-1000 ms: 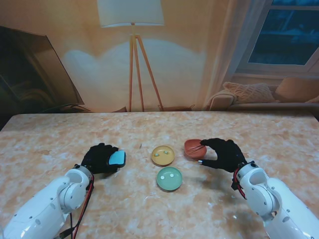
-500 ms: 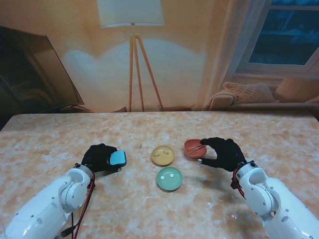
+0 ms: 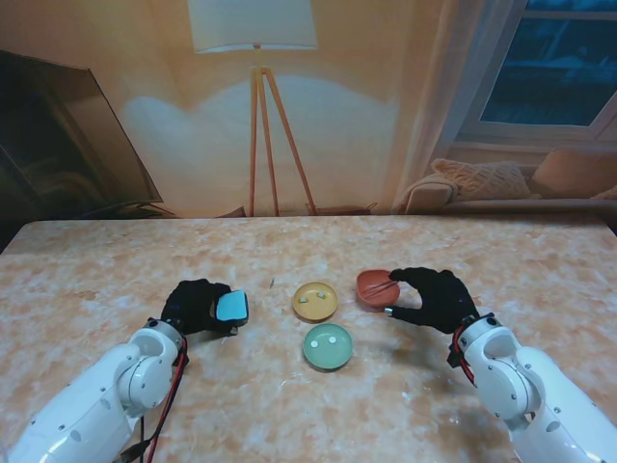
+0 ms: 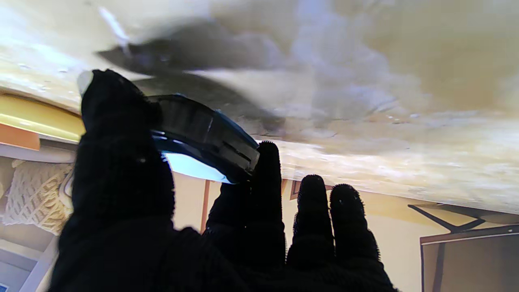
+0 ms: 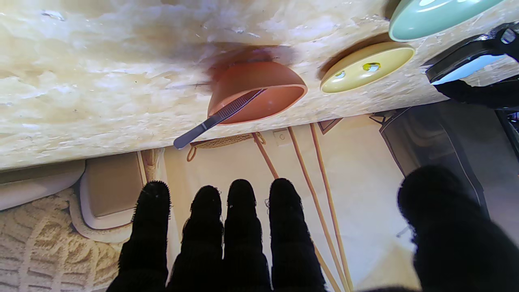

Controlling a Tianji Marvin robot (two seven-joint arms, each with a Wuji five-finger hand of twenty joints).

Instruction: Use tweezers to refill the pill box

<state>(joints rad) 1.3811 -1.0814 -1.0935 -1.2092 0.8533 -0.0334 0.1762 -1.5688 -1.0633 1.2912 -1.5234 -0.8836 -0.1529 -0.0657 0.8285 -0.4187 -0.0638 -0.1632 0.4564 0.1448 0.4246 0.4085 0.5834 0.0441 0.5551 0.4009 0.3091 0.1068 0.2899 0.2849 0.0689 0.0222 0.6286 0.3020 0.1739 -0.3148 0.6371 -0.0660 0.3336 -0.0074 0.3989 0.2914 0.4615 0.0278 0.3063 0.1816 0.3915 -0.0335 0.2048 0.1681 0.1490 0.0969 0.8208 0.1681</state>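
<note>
My left hand (image 3: 196,305) is shut on the blue pill box (image 3: 231,307), which is pinched between thumb and fingers (image 4: 267,174) and lifted a little off the table. The box (image 4: 202,138) shows a dark body and a pale blue face. Metal tweezers (image 3: 384,285) lie across the rim of the orange bowl (image 3: 371,289), with their handle end sticking out past the edge (image 5: 190,136). My right hand (image 3: 436,297) hovers just right of that bowl, open, with fingers (image 5: 239,227) spread and nothing between them.
A yellow dish (image 3: 315,301) and a green dish (image 3: 328,345), each with a few small pills, sit between my hands. The marble table (image 3: 308,415) stretches wide on both sides. A floor lamp and a sofa stand beyond the far edge.
My left hand has shifted the pill box slightly toward the dishes. The right hand stays by the orange bowl, almost still.
</note>
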